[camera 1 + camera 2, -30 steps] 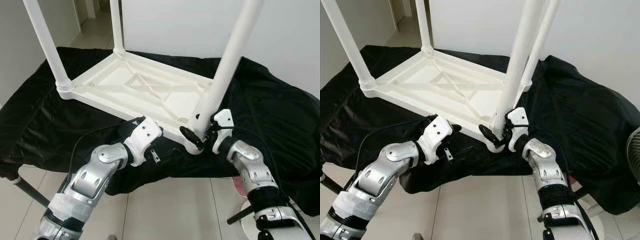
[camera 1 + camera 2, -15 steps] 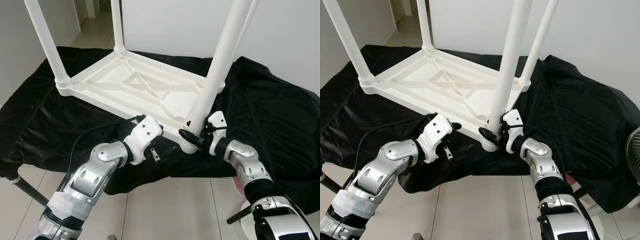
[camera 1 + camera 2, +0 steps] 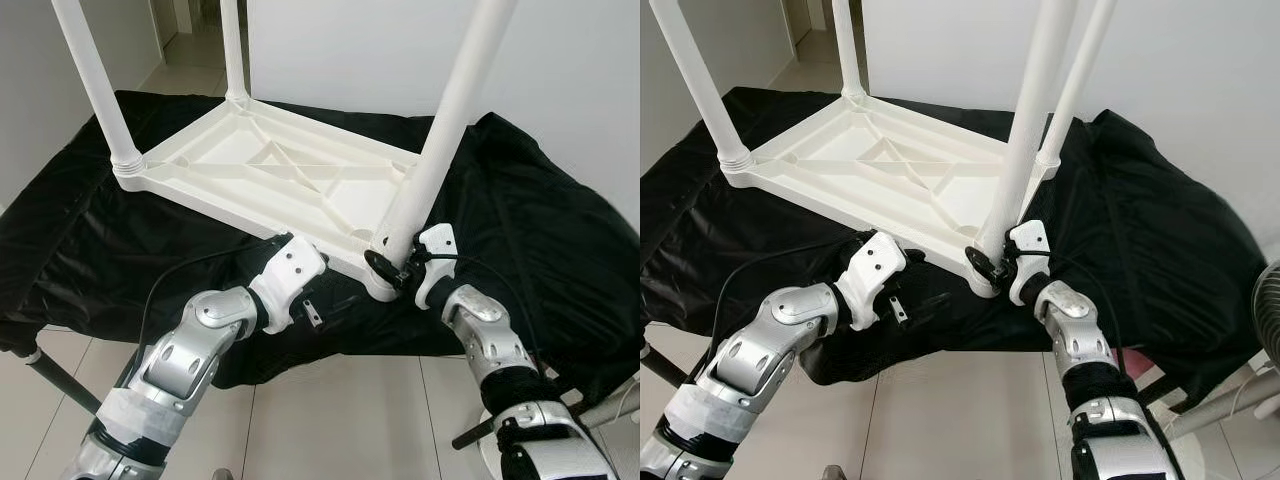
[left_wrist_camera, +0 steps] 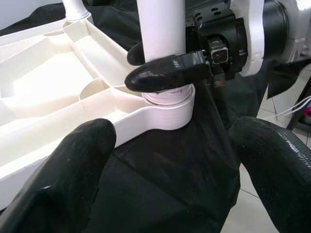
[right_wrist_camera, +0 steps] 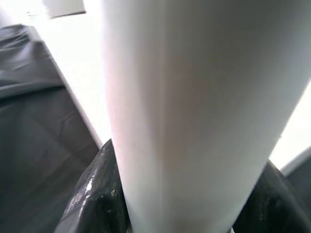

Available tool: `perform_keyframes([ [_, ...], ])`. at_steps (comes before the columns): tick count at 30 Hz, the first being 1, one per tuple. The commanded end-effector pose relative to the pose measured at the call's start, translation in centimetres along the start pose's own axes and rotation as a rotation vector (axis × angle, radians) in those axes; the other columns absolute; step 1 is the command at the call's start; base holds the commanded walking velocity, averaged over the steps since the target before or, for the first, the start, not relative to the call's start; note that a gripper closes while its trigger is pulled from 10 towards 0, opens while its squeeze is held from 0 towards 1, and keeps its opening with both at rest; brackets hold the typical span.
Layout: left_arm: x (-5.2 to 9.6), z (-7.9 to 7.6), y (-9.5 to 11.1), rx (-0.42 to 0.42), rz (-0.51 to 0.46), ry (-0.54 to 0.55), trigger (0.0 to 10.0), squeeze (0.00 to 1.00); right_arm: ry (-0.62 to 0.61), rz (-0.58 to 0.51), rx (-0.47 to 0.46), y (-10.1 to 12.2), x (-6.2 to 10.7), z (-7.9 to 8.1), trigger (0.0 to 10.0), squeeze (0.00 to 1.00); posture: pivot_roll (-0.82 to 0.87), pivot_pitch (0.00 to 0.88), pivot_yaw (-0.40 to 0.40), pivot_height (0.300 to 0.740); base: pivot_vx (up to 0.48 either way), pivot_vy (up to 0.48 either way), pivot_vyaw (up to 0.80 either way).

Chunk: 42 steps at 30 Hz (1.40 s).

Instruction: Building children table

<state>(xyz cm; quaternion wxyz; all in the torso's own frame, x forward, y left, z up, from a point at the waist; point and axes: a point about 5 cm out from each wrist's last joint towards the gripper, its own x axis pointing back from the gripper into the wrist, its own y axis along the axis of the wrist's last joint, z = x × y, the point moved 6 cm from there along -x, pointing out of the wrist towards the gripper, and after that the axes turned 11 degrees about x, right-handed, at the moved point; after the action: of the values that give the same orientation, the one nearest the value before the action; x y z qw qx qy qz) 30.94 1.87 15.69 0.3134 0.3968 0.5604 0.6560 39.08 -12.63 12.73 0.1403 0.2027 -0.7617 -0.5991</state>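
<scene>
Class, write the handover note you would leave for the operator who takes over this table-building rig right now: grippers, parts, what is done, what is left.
Right gripper: jaws shut on the near right leg, just above its corner socket.
Left gripper: open, empty, over the black cloth beside the tabletop's near edge.
Tabletop: upside down on the cloth, with four white legs standing in its corners.
Done: all four legs stand in their sockets.
Left: I cannot tell whether the near right leg is fully seated; check that, then probably turn the table upright.
</scene>
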Motion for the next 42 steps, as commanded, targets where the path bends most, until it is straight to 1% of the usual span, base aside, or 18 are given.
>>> perform_keyframes([
  [1,-0.1,-0.4,-0.1,0.010,0.001,-0.010,10.0,0.00,-0.052,0.056,-0.024,-1.2,0.4,0.0,10.0,0.00,0.05,0.027,-0.072,0.740,0.000,0.000,0.00],
  [3,-0.1,-0.4,-0.1,0.010,0.000,-0.009,10.0,0.00,-0.065,0.056,-0.028,-1.2,0.4,-0.1,10.0,0.00,0.05,0.027,-0.072,0.740,0.000,0.000,0.00],
  [4,-0.2,-0.1,-0.2,0.022,-0.007,0.009,10.0,0.00,-0.132,0.061,-0.047,-1.2,0.6,-0.1,10.0,0.00,0.05,0.021,-0.075,0.740,0.000,0.000,0.00],
  [7,-0.2,0.1,-0.2,0.032,-0.011,0.016,10.0,0.00,-0.176,0.067,-0.057,-1.2,0.6,-0.1,10.0,0.00,0.05,0.021,-0.076,0.740,0.000,0.000,0.00],
  [8,-0.1,0.2,-0.3,0.039,-0.011,0.026,10.0,0.00,-0.242,0.077,-0.058,-1.2,0.8,0.0,10.0,0.00,0.04,0.016,-0.076,0.740,0.000,0.000,0.00],
  [9,-0.1,0.2,-0.3,0.039,-0.011,0.026,10.0,0.00,-0.242,0.077,-0.058,-1.2,0.8,0.0,10.0,0.00,0.04,0.016,-0.076,0.740,0.000,0.000,0.00],
  [11,0.0,0.6,-0.4,0.045,-0.015,0.046,10.0,0.00,-0.364,0.082,-0.077,-1.2,1.0,0.7,10.0,0.00,0.04,0.012,-0.085,0.740,0.000,0.000,0.00],
  [12,0.0,0.6,-0.4,0.045,-0.015,0.046,10.0,0.00,-0.364,0.082,-0.077,-1.2,1.0,0.7,10.0,0.00,0.04,0.012,-0.085,0.740,0.000,0.000,0.00],
  [17,-0.3,1.1,-0.2,0.065,-0.037,0.077,10.0,0.00,-0.504,0.073,-0.131,-0.3,1.0,1.6,10.0,0.00,0.03,0.003,-0.090,0.740,0.000,0.000,0.00],
  [19,-0.4,1.1,-0.2,0.069,-0.040,0.079,10.0,0.00,-0.514,0.073,-0.150,-0.2,0.8,1.8,10.0,0.00,0.03,0.003,-0.090,0.740,0.000,0.000,0.00],
  [23,-0.8,0.7,0.0,0.085,-0.056,0.079,10.0,0.00,-0.465,0.064,-0.120,0.0,1.0,1.8,10.0,0.00,0.03,0.000,-0.095,0.740,0.000,0.000,0.00],
  [28,-1.0,0.4,-0.1,0.080,-0.053,0.068,10.0,0.00,-0.470,0.068,-0.103,0.0,1.3,1.5,10.0,0.00,0.03,0.000,-0.102,0.740,0.000,0.000,0.00],
  [29,-0.8,0.3,-0.4,0.074,-0.045,0.064,10.0,0.00,-0.464,0.058,-0.109,0.2,1.3,1.4,10.0,1.00,0.03,0.000,-0.107,0.740,0.000,0.000,0.00],
  [35,-0.3,-0.1,-1.0,0.064,-0.026,0.051,10.0,0.00,-0.399,-0.001,-0.086,1.3,1.5,1.6,10.0,1.00,0.04,0.000,-0.110,0.740,0.000,0.000,0.00],
  [39,0.0,-1.1,-1.3,0.071,-0.019,0.032,10.0,0.00,-0.312,-0.031,-0.069,1.3,2.4,1.1,10.0,1.00,0.05,0.000,-0.113,0.740,0.000,0.000,0.00],
  [40,0.0,-1.2,-1.4,0.073,-0.018,0.032,10.0,0.00,-0.277,-0.028,-0.076,1.1,2.5,1.0,10.0,0.93,0.05,0.000,-0.113,0.740,0.000,0.000,0.00],
  [41,0.1,-1.3,-1.4,0.076,-0.018,0.032,10.0,0.00,-0.235,-0.038,-0.073,1.2,2.4,0.9,10.0,0.00,0.05,0.000,-0.113,0.740,0.000,0.000,0.00],
  [42,0.1,-1.4,-1.4,0.078,-0.017,0.033,10.0,0.00,-0.209,-0.044,-0.070,1.2,2.4,0.9,10.0,0.00,0.05,0.000,-0.113,0.740,0.000,0.000,0.00],
])
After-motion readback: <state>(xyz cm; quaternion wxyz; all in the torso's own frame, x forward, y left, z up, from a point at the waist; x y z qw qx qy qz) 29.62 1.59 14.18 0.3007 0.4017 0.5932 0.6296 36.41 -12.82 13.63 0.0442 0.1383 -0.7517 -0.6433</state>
